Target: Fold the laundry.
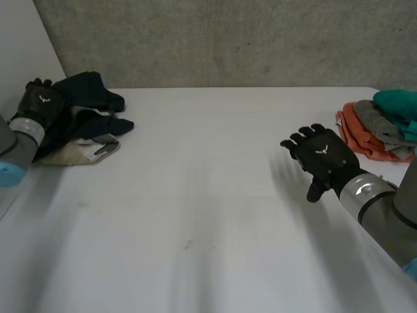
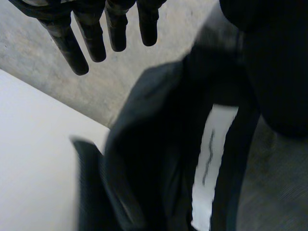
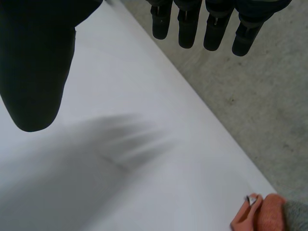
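A crumpled heap of dark navy and beige laundry (image 1: 85, 120) lies at the far left of the white table (image 1: 208, 195). My left hand (image 1: 40, 103) hovers over the heap's left side, fingers straight and apart, holding nothing. In the left wrist view the dark cloth (image 2: 163, 159) with a white label (image 2: 211, 159) lies under the palm, below the straight fingers (image 2: 91, 36). My right hand (image 1: 324, 158) floats open above the table at the right, empty. Its straight fingers (image 3: 214, 24) show against the grey wall, its thumb over bare table in the right wrist view.
A stack of folded clothes, orange (image 1: 365, 134), grey (image 1: 384, 124) and teal (image 1: 397, 103), sits at the table's far right edge. The orange cloth's edge (image 3: 260, 216) lies to the right of my right hand. A grey wall (image 1: 228, 39) stands behind the table.
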